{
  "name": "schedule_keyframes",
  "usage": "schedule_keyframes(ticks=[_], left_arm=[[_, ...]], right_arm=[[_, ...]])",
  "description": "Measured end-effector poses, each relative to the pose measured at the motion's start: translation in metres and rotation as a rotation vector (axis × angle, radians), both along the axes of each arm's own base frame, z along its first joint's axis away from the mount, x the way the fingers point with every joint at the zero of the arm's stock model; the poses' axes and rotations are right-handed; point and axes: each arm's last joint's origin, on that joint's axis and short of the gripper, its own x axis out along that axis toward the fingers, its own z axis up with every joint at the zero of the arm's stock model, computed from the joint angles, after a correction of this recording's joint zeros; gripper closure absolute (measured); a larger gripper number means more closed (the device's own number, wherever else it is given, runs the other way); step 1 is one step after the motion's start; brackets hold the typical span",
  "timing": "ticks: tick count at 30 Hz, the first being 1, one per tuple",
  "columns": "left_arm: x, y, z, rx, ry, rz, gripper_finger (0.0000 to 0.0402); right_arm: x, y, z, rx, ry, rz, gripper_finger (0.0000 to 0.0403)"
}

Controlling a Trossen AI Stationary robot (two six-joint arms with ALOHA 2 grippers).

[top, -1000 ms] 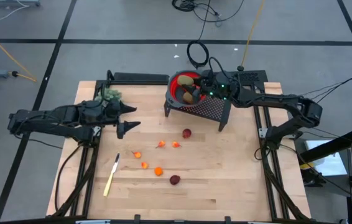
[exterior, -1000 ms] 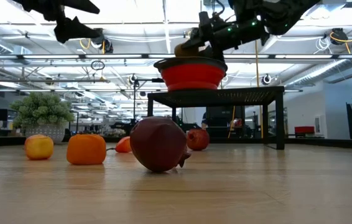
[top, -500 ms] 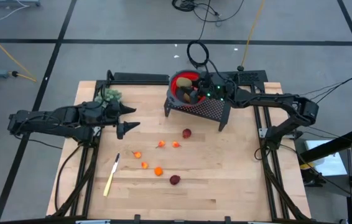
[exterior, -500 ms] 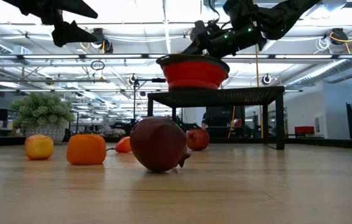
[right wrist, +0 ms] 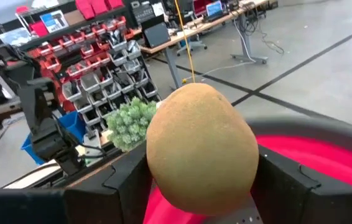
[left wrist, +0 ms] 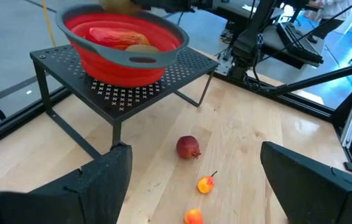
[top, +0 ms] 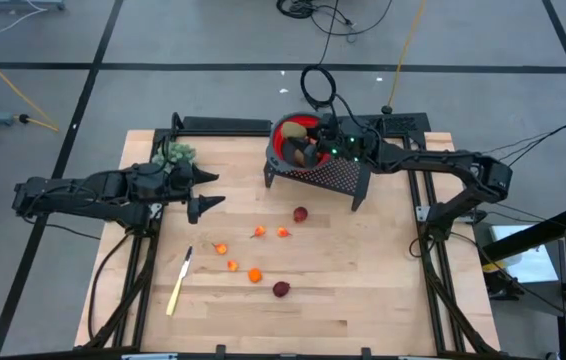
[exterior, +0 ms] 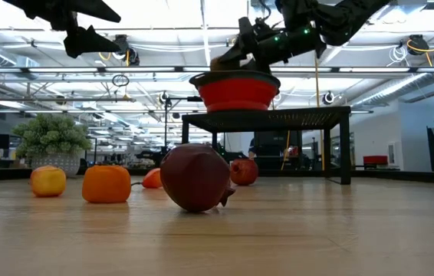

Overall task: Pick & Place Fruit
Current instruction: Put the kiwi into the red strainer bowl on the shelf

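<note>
The brownish-green oval fruit (right wrist: 202,149) is smooth, matte and egg-shaped, tan with a faint green cast. It sits pinched between the two dark fingers (right wrist: 111,183) of the right gripper (top: 312,152), which press on its sides, and it hangs just above the rim of the red bowl (top: 285,134). That bowl stands on a black perforated stand (top: 333,174) at the far middle of the table (top: 363,290). From the left wrist view, the bowl already holds an elongated red-orange-yellow piece (left wrist: 111,36) and a second brownish oval (left wrist: 140,50) lying beside it.

Down on the wood, one dark red ball (top: 301,214) lies in front of the stand and another (top: 281,289) sits nearer the front edge, well apart from either claw. Tiny orange bits (top: 255,275) are scattered between them. A yellow-handled knife (top: 178,287) lies toward the left, and a bushy green clump (top: 174,153) sits at the far left corner.

The left gripper (top: 203,192) hovers over the left side of the table with its fingers spread wide and nothing between them, near the green clump and well away from the fruit.
</note>
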Motion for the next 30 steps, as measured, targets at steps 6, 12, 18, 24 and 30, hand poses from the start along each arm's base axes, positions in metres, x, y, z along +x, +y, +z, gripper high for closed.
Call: schedule_keyframes(ticks=[6, 12, 18, 24, 30], left_arm=[[0.000, 0.000, 0.000, -0.001, -0.001, 0.000, 0.0048], [0.001, 0.000, 0.001, -0.012, -0.019, 0.004, 0.0048], [0.001, 0.000, 0.003, -0.011, -0.037, 0.005, 0.0048], [0.001, 0.000, 0.003, -0.013, -0.037, 0.005, 0.0048], [0.001, 0.000, 0.003, -0.013, -0.037, 0.005, 0.0048]], right_arm=[[0.007, 0.005, 0.016, -0.074, 0.088, 0.035, 0.0181], [0.008, 0.009, 0.021, -0.103, 0.260, 0.047, 0.0181], [0.008, 0.009, 0.028, -0.131, 0.309, 0.016, 0.0181], [0.006, 0.009, 0.023, -0.124, 0.380, 0.029, 0.0181], [0.005, 0.009, 0.022, -0.120, 0.390, 0.034, 0.0181]])
